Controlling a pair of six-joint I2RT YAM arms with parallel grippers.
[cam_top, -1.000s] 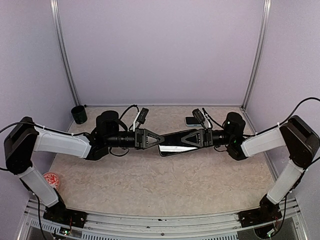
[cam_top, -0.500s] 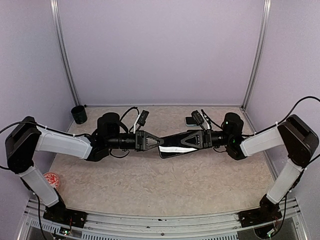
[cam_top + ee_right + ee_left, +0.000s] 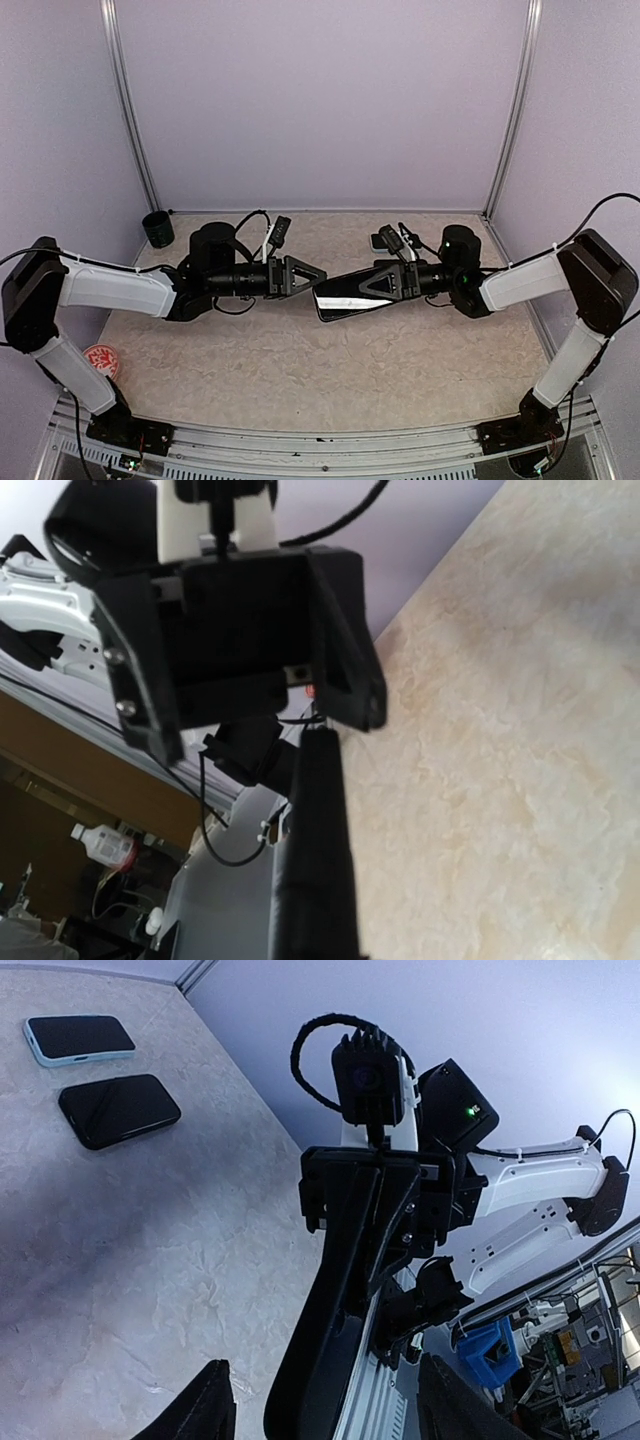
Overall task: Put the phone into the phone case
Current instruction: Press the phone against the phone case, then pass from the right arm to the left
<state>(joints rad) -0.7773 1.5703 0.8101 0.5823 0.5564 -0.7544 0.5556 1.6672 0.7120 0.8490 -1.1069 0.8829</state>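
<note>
Item: glossy black flat phone [image 3: 345, 293]. Held aloft over mid-table, tilted, clamped at right end in right gripper [image 3: 368, 285]; possibly already cased, though unclear edge-on. Left gripper [image 3: 303, 274]: jaws apart, just beside left end, not touching. Beige marbled table [image 3: 300, 370] below; black phone-shaped slab [image 3: 120, 1110] and pale-blue-rimmed slab [image 3: 80, 1038] lying flat at far side. Risk: single end grip, long overhang; liable to pivot or slip and drop onto table if nudged off-centre by closing left jaws.

A black cup [image 3: 156, 228] stood in the far-left corner of the tabletop [image 3: 300, 355], a red disc [image 3: 100, 360] by its left edge; a blue-rimmed phone [image 3: 78, 1038] lay beside a black phone [image 3: 118, 1110].
</note>
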